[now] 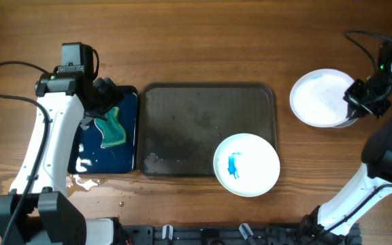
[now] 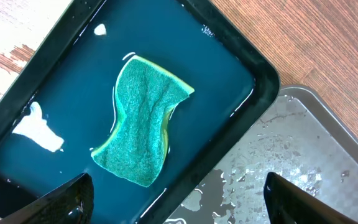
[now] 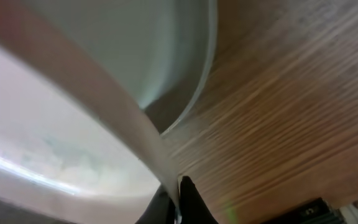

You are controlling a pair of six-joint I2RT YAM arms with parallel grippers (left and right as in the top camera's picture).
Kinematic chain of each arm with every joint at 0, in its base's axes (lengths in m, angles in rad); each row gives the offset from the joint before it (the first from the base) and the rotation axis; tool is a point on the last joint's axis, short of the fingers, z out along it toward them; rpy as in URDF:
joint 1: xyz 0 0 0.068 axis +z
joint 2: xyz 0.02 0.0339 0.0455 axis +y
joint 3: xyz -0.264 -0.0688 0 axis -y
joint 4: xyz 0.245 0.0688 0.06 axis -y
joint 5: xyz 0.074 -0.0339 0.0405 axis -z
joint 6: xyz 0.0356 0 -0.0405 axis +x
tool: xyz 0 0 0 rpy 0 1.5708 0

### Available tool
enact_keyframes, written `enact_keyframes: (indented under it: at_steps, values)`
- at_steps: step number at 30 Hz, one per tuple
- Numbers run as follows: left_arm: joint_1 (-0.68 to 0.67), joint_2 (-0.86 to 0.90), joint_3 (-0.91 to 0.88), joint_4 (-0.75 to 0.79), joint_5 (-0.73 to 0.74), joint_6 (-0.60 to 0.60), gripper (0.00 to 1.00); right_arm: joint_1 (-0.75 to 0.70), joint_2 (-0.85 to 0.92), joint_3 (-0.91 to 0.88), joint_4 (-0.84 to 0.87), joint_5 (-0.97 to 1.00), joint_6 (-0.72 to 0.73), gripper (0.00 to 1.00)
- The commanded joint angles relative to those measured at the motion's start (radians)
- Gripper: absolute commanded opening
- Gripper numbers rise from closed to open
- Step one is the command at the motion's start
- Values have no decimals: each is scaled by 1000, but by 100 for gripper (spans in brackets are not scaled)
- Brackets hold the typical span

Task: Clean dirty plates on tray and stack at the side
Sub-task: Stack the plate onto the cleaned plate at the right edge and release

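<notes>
Sponge (image 2: 145, 121) lies under left tool (image 2: 182, 199), fingers apart; right tool (image 1: 356, 102) clamps rim of white plate (image 1: 318, 95).

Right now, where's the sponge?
Overhead view, left side: the sponge lies in the dark basin, directly left of the grey tray.

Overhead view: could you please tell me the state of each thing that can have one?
sponge, lying flat in the basin's water, untouched.
basin, holding water.
grey tray, wet and streaked.
stained plate, blue smear, lying on the tray's corner.
white plate, faintly smeared, gripped at its rim.
left pincer, open above the sponge.
right pincer, shut on the white plate.
</notes>
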State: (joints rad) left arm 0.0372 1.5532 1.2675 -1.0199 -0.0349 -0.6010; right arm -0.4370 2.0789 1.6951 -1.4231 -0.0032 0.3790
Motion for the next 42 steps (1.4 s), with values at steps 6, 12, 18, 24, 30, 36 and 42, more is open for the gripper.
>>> enact_keyframes:
  at_steps: [6,12,18,24,30,36,42]
  values:
    - [-3,6,14,2,0,-6,85,-38,-27,-47,36,11,-8,4]
    - [-3,6,14,-10,0,-5,85,-121,-24,-47,54,63,42,4]
    - [-3,6,14,-19,0,21,85,-121,-24,-47,105,-15,6,4]
    - [-3,6,14,-29,0,21,85,5,-24,-47,174,-16,70,4]
    - [-3,6,14,-31,0,21,84,5,-24,-41,169,-14,25,23]
    - [-3,6,14,-31,-11,82,53,59,-120,92,147,-205,-185,5]
    - [-3,67,-27,-29,-66,153,4,290,-361,117,146,-258,-233,4]
